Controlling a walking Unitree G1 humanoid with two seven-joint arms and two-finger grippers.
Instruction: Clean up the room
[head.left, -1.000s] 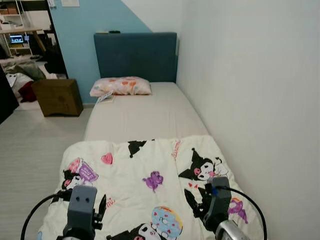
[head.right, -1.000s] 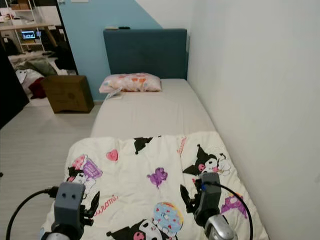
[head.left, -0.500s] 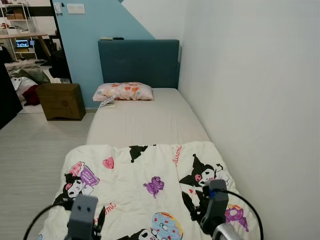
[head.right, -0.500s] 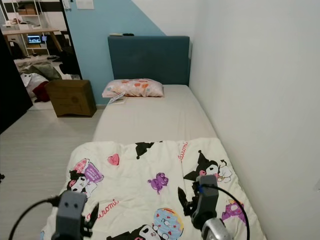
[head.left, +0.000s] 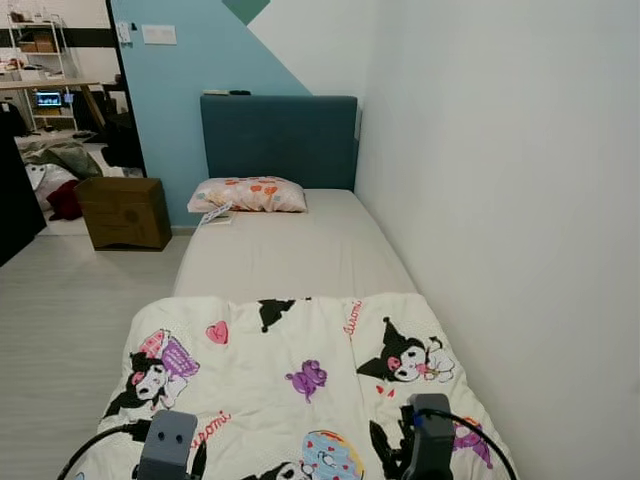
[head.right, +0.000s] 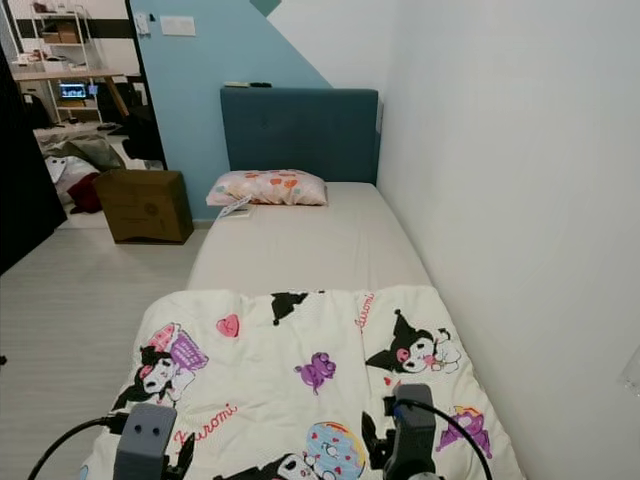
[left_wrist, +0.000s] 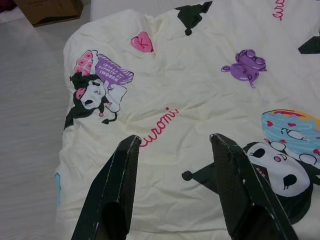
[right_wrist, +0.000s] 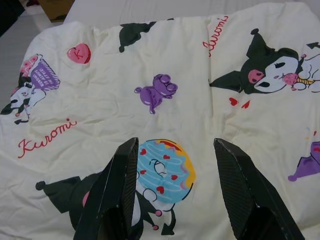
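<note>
A cream blanket (head.left: 290, 370) printed with cartoon characters covers the near half of a single bed (head.left: 290, 250). A flowered pillow (head.left: 248, 195) lies at the head, below a dark blue headboard (head.left: 280, 140). My left gripper (left_wrist: 172, 142) hovers open above the blanket's left part, near a red script word. Over the printed doughnut on the blanket's middle, my right gripper (right_wrist: 175, 145) is also open. Neither holds anything. In the eye views both wrists (head.left: 168, 445) sit at the bottom edge.
A white wall (head.left: 500, 200) runs along the bed's right side. A brown box (head.left: 125, 212) stands on the pale floor (head.left: 60, 300) left of the bed's head. A small paper (head.left: 214, 214) lies beside the pillow. A cluttered room opens at the far left.
The camera has tilted up, so the bed sits lower in view. Both arms have dropped toward the bottom edge of the eye views. The blanket has not moved.
</note>
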